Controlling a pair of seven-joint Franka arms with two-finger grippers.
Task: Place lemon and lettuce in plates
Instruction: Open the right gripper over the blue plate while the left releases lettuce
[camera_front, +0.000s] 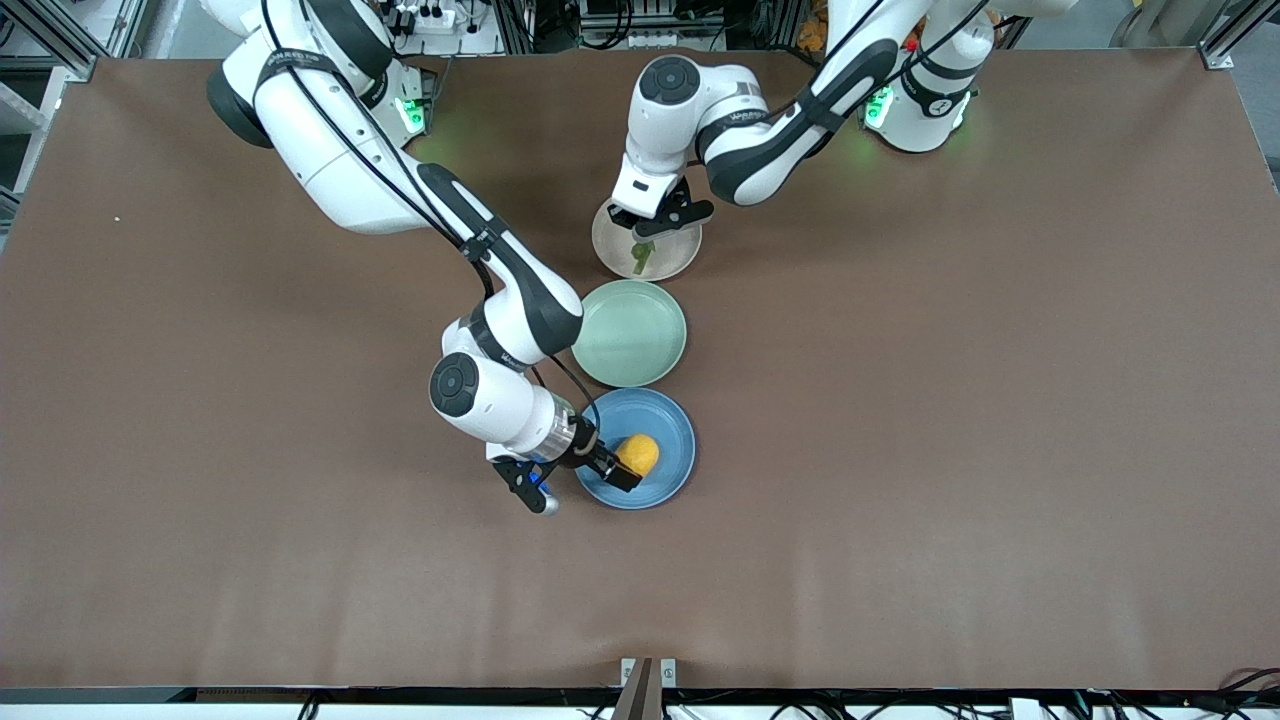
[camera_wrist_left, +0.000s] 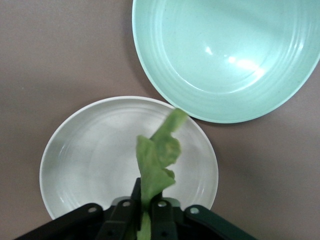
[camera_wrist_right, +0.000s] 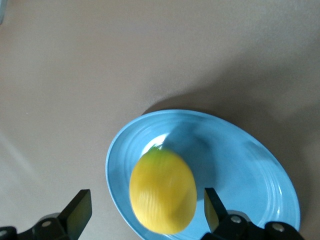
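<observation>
Right gripper, jaws apart, frees the oval yellow lemon onto the round blue plate; left gripper (clamped) must drop the wrinkly green lettuce over the pale beige plate.

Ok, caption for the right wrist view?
Right gripper open around the lemon, which sits in the blue plate on the brown table.

You've got the small oval yellow lemon in the round blue plate, nearest the front camera; the wrinkly green lettuce leaf hangs over the round pale beige plate, farthest.
</observation>
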